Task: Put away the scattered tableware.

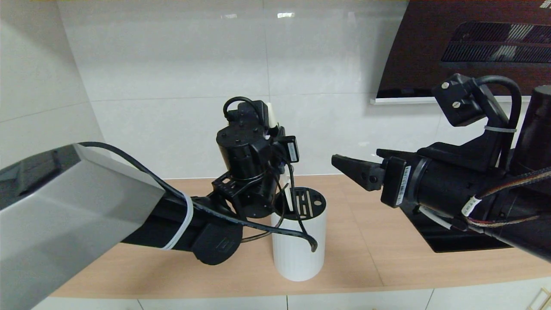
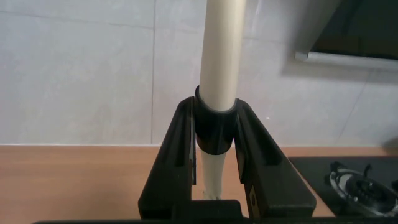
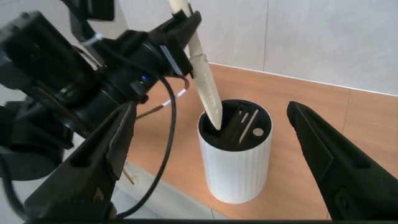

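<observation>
A white ribbed utensil holder (image 1: 299,245) with a black slotted top stands on the wooden counter (image 1: 366,258). My left gripper (image 2: 214,134) is shut on a knife, clamped at the black collar below its cream handle (image 2: 222,50). The knife hangs almost upright above the holder. In the right wrist view, the knife's blade (image 3: 207,87) slants down and its tip sits just inside the rim of the holder (image 3: 236,168). My right gripper (image 1: 351,170) hovers to the right of the holder well above rim height, open, with nothing between its fingers (image 3: 329,162).
A black cooktop (image 1: 447,241) lies on the counter to the right, under my right arm, with a burner (image 2: 354,180) showing. A dark range hood (image 1: 465,47) hangs above it. White tiled wall runs close behind the holder. The counter's front edge is near.
</observation>
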You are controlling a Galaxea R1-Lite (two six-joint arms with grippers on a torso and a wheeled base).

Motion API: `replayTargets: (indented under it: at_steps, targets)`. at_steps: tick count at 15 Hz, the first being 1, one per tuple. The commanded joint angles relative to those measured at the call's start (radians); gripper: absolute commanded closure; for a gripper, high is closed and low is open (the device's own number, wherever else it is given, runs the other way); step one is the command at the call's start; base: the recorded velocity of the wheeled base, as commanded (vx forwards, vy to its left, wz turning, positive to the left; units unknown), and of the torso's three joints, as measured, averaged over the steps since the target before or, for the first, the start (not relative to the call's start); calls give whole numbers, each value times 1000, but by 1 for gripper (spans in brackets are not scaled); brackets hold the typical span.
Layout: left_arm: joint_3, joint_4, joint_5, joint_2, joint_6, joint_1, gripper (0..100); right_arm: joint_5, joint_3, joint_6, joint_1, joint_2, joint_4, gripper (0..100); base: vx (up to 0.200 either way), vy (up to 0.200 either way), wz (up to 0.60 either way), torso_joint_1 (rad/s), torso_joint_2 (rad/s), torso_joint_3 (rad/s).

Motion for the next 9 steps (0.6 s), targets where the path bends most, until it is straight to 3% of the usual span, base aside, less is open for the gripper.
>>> replayTargets:
  at_steps: [1,7,9]
  targets:
    - [-1,-6,1,29,-1,0,100,0,1,0,1,9,-1,0,0,0,0,0,0,0]
    - [5,-8,1,69,-8,-16,100,0,3,0,1,15,-1,0,0,0,0,0,0,0]
    - [7,-8,1,90,-31,-29,100,0,3,0,1,17,-1,0,0,0,0,0,0,0]
